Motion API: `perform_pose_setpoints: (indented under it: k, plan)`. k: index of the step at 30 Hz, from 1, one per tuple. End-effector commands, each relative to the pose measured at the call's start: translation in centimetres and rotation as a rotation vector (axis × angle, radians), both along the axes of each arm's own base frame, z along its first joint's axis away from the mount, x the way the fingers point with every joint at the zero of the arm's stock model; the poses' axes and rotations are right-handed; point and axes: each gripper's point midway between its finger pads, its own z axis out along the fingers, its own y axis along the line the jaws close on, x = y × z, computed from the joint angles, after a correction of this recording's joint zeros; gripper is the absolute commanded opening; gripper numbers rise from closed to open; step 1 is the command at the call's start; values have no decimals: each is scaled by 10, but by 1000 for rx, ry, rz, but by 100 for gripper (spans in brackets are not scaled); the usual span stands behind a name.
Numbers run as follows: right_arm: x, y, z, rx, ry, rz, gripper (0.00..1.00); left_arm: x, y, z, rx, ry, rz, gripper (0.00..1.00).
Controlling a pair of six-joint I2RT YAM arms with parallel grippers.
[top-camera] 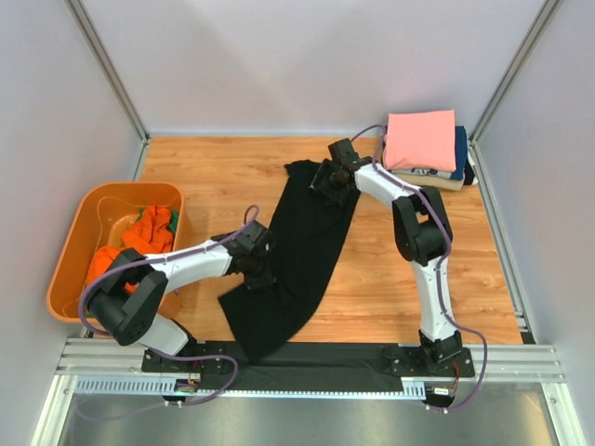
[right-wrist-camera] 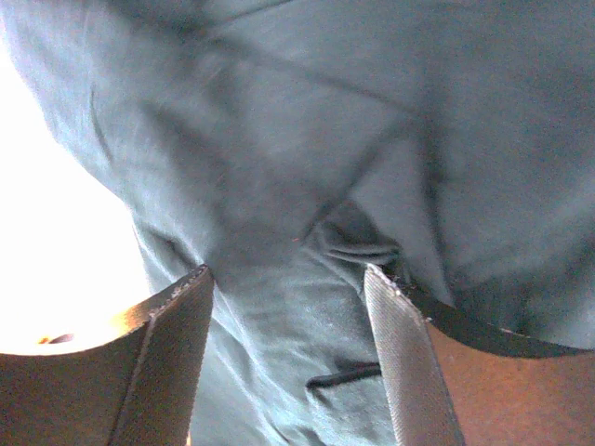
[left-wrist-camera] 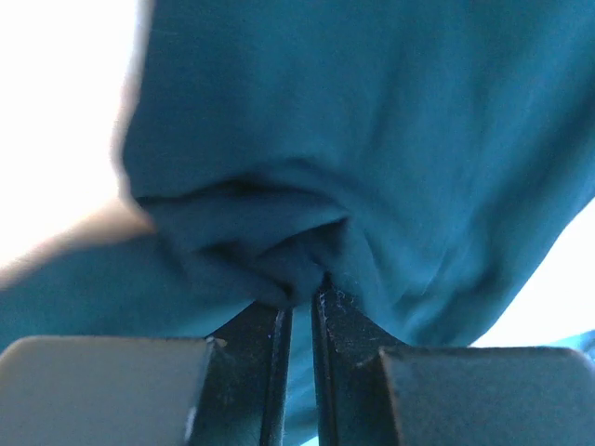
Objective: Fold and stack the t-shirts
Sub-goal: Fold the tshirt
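Observation:
A black t-shirt (top-camera: 302,251) lies stretched in a long diagonal band across the wooden table (top-camera: 372,288), from the far middle to the near edge. My left gripper (top-camera: 263,269) is shut on a bunched fold of it (left-wrist-camera: 279,265) at its left edge. My right gripper (top-camera: 325,181) sits over the shirt's far end, jaws open with the cloth (right-wrist-camera: 288,279) lying between the fingers. A folded stack with a pink shirt (top-camera: 420,139) on top of navy and cream ones sits at the far right corner. Orange shirts (top-camera: 149,232) lie in the tub.
An orange plastic tub (top-camera: 79,246) stands at the left edge of the table. White walls enclose the table on the far, left and right sides. A metal rail (top-camera: 307,358) runs along the near edge, with the shirt's hem draped onto it.

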Motion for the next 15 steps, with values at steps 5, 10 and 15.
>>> perform_pose_setpoints:
  k: [5,10,15]
  plan:
    - [43,30,-36,-32,10,81,65,-53,-44,8,-131,158,-10,20]
    - [85,34,-29,-21,-68,64,64,-43,-67,37,-192,133,-35,22]
    - [134,35,-15,53,-194,34,64,-39,-81,67,-254,104,-60,26]
